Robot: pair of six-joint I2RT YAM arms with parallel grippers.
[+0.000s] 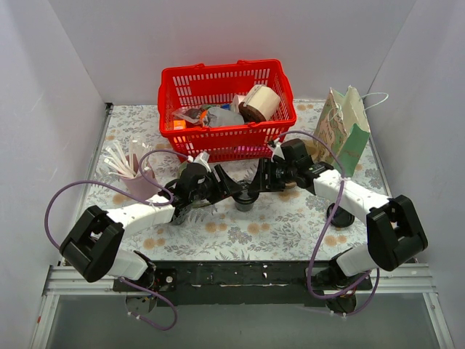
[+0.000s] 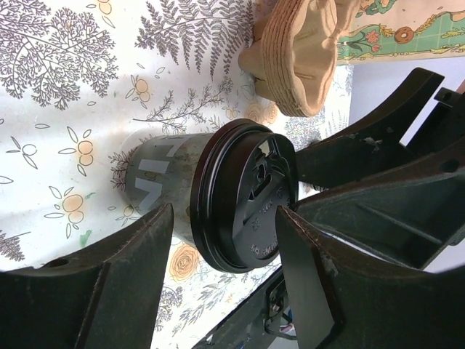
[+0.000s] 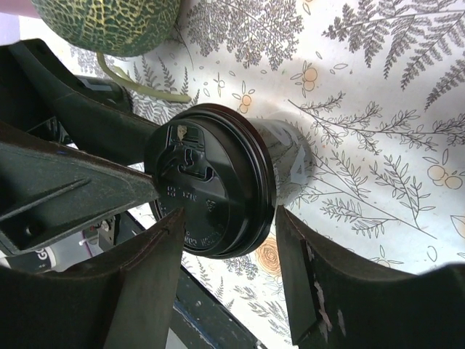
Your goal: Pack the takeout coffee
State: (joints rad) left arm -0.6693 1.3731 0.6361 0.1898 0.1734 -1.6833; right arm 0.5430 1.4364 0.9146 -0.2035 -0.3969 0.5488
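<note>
The takeout coffee cup [image 1: 245,201] stands upright on the floral tablecloth in the middle of the table; it is grey with a black lid. My left gripper [image 1: 235,192] comes in from the left and my right gripper [image 1: 256,187] from the right, and their fingers meet over the cup. In the left wrist view the lid [image 2: 243,196] lies between the spread jaws of the left gripper [image 2: 224,218], with a gap on the left. In the right wrist view the lid [image 3: 211,193] sits between the spread jaws of the right gripper [image 3: 229,218], whose right finger is at the rim.
A red basket [image 1: 218,138] full of groceries stands behind the cup. A patterned paper bag [image 1: 345,129] stands at the back right. A pink holder with white utensils [image 1: 136,180] is at the left. A stack of cardboard carriers [image 2: 298,54] and a melon [image 3: 109,25] lie close by.
</note>
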